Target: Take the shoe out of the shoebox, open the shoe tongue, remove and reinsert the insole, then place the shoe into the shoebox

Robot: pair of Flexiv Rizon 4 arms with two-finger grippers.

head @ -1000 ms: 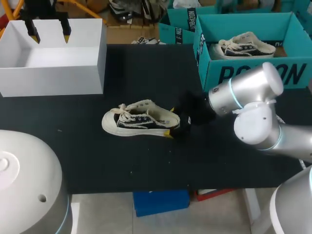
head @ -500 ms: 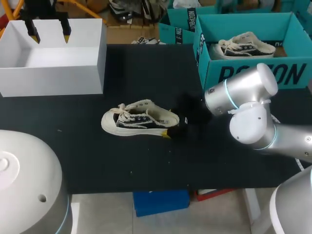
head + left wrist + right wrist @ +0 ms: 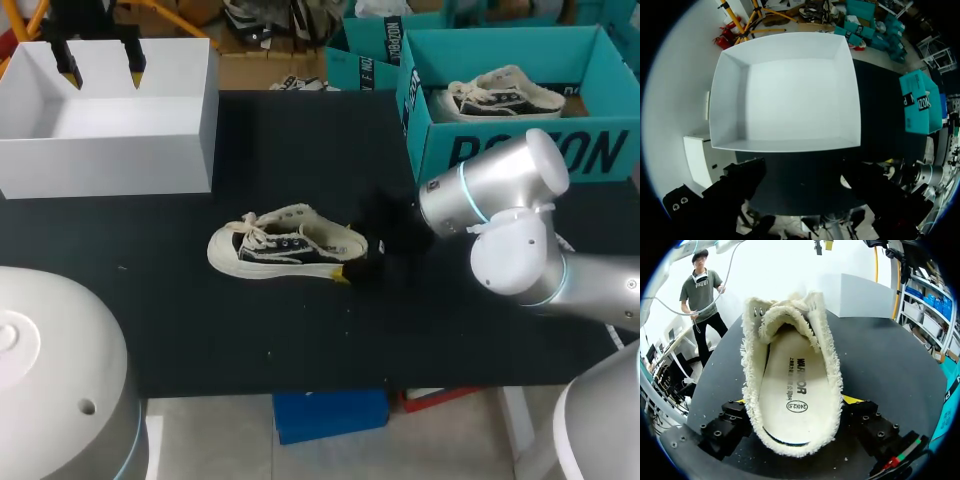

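Head view overlooks the table (image 3: 300,330); left wrist looks down into the white box (image 3: 785,95); right wrist, close, into the shoe (image 3: 792,380); head sees both.

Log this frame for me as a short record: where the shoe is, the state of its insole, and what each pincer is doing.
Shoe: cream and black canvas sneaker, upright on the black table, outside both boxes
Insole: cream insole, in place inside the sneaker
Right pincer: shut on the sneaker's heel
Left pincer: open, above the open white box, holding nothing
Shoebox: teal cardboard shoebox, holds a second sneaker
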